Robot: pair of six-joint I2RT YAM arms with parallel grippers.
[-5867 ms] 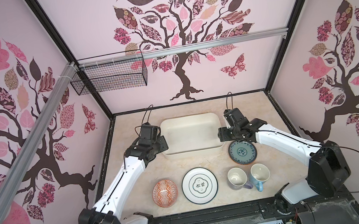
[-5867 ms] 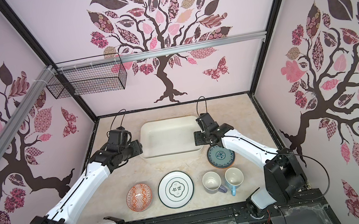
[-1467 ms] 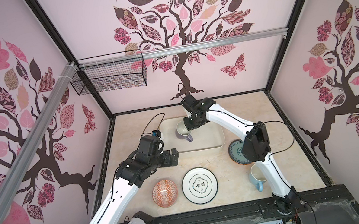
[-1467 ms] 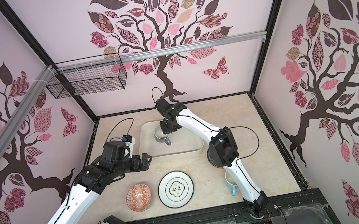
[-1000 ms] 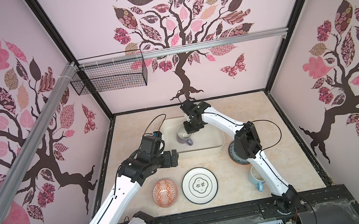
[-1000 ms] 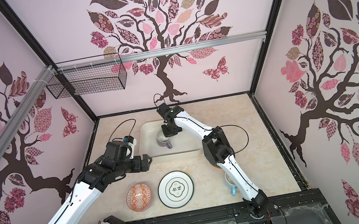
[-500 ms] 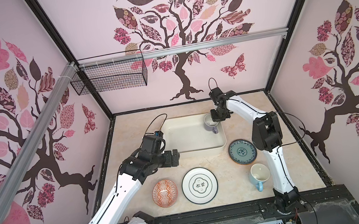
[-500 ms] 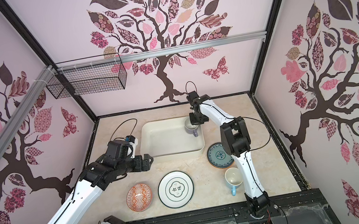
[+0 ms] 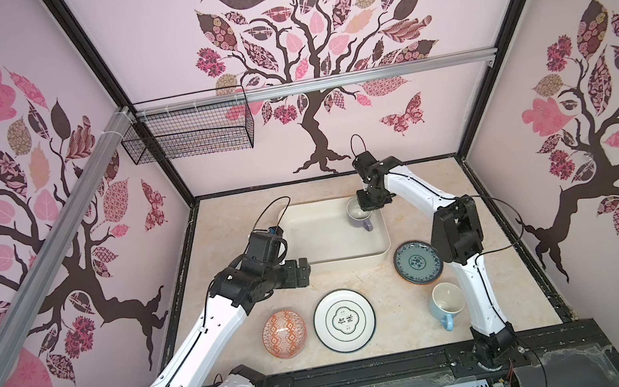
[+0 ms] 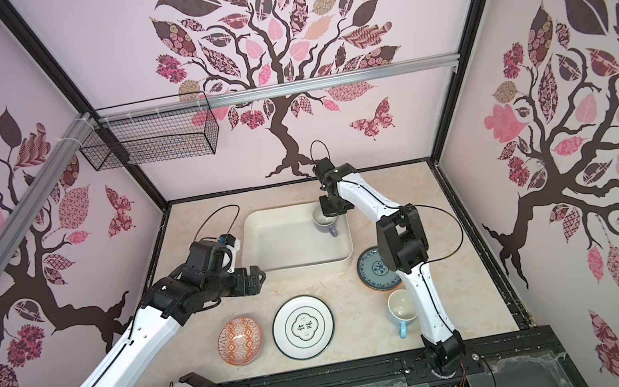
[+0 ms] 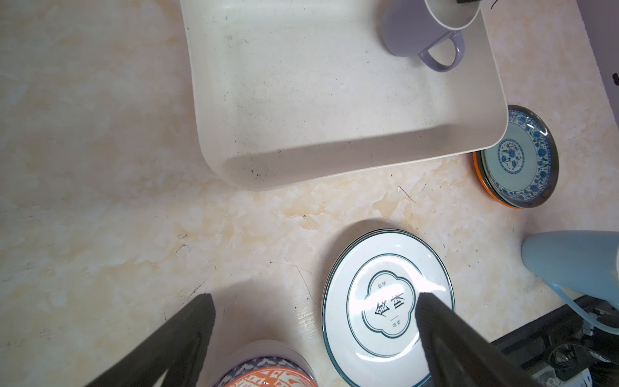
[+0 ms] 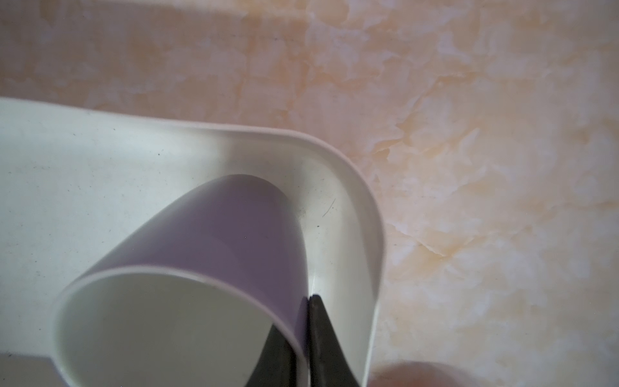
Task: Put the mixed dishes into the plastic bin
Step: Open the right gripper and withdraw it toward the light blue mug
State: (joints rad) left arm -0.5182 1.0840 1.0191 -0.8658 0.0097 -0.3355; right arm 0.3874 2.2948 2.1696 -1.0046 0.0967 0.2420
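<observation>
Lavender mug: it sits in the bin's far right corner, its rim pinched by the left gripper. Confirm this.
Wrong arm. The right gripper pinches the rim, as the right wrist view shows. The lavender mug does sit in the plastic bin's far right corner.

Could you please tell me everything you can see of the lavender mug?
The lavender mug is a smooth, glossy, ceramic-looking cup, lavender outside and off-white inside. It is empty, and its one loop handle points towards the robot's base side. It stands upright, mouth up, in the far right corner of the cream plastic bin; whether its base rests on the bin floor is unclear. The right end effector pinches its rim wall, one finger inside and one outside. Nothing else touches it.
</observation>
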